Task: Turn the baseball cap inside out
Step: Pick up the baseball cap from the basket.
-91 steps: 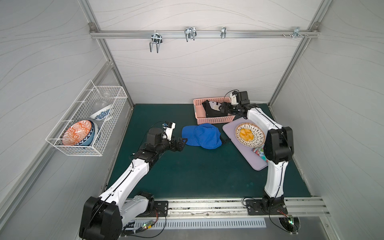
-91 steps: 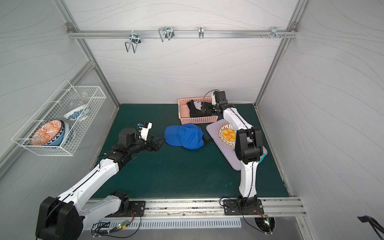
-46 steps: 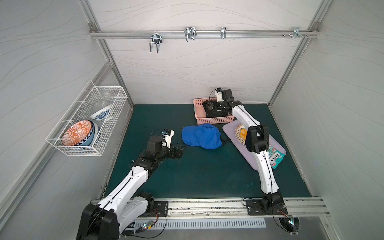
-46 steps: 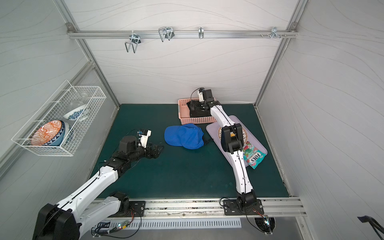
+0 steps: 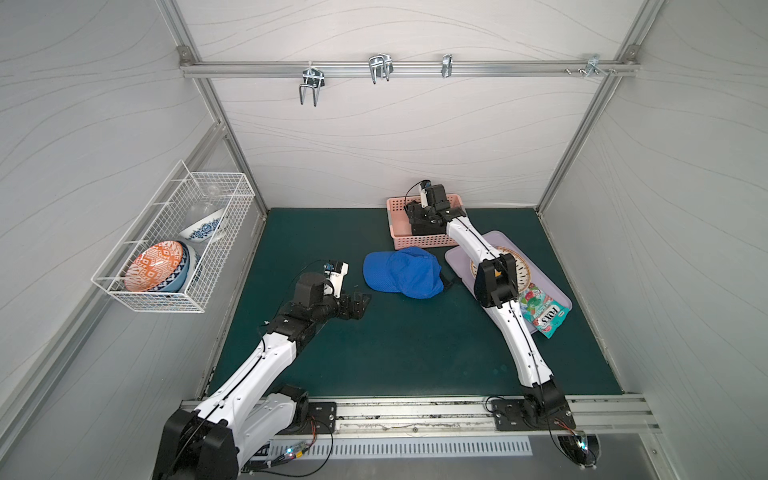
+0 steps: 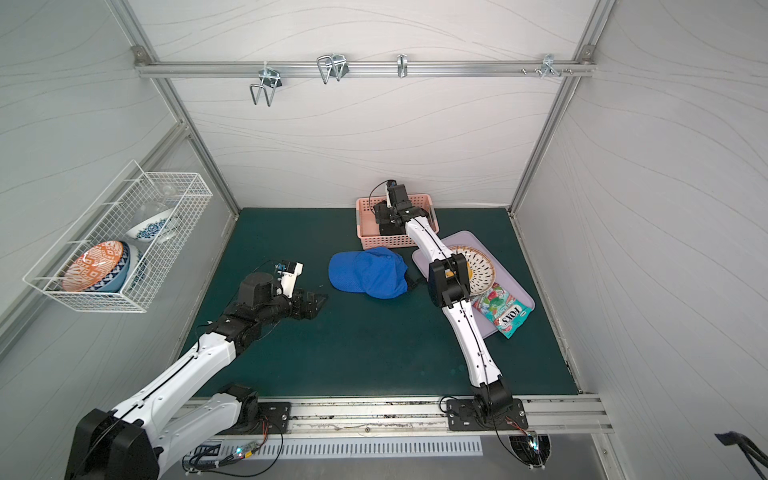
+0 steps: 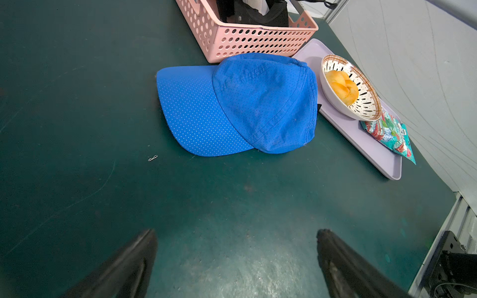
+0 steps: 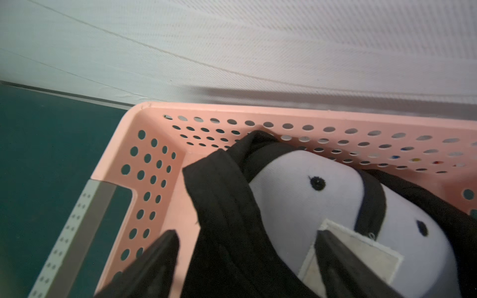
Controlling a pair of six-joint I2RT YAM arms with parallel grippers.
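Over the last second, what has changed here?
The left gripper drew back from the blue cap, open and empty. The right gripper swung over the pink basket, jaws astride the black-and-white cap. The blue cap, tray and bowl stayed put.

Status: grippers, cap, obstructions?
Left gripper open, well above the mat, short of the blue cap. Right gripper open inside the pink basket, jaws over a black-and-white cap. Blue cap crown-up, untouched; basket and tray close beside it.
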